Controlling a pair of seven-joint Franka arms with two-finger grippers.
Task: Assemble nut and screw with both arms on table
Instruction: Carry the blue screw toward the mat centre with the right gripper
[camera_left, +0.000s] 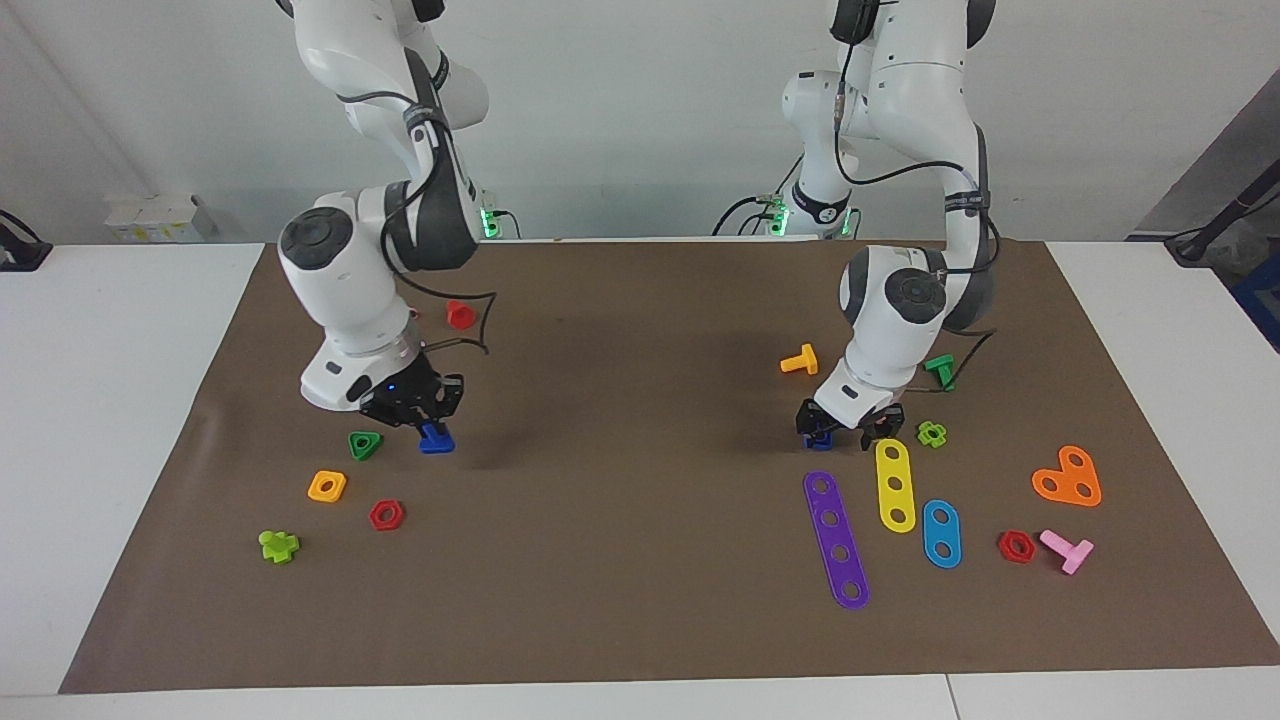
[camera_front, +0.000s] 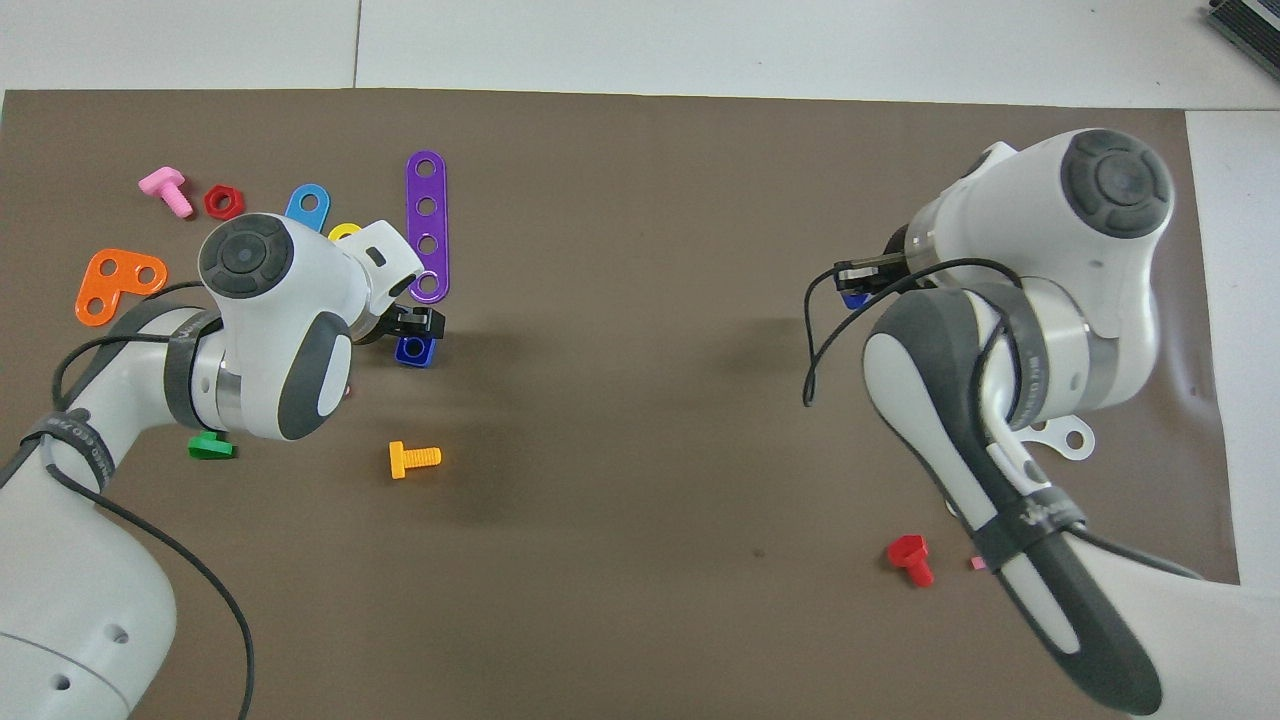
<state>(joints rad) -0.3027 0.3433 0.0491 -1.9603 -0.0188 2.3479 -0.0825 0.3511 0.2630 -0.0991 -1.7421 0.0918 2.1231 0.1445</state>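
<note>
My right gripper (camera_left: 428, 425) is raised over the brown sheet (camera_left: 640, 560) at the right arm's end of the table, shut on the dark-blue screw (camera_left: 436, 439). In the overhead view only a bit of the screw (camera_front: 852, 298) shows under this gripper (camera_front: 858, 280). My left gripper (camera_left: 845, 435) is down at the sheet with its fingers apart. The dark-blue square nut (camera_left: 820, 438) lies by one fingertip. In the overhead view the nut (camera_front: 414, 350) lies just beside the gripper (camera_front: 412, 323).
Purple (camera_left: 838, 540), yellow (camera_left: 895, 485) and blue (camera_left: 941, 533) strips lie just beside the left gripper, farther from the robots. An orange bolt (camera_left: 799, 360) and a green bolt (camera_left: 940, 370) lie nearer the robots. A green triangular nut (camera_left: 365, 445) and an orange square nut (camera_left: 327, 486) lie by the right gripper.
</note>
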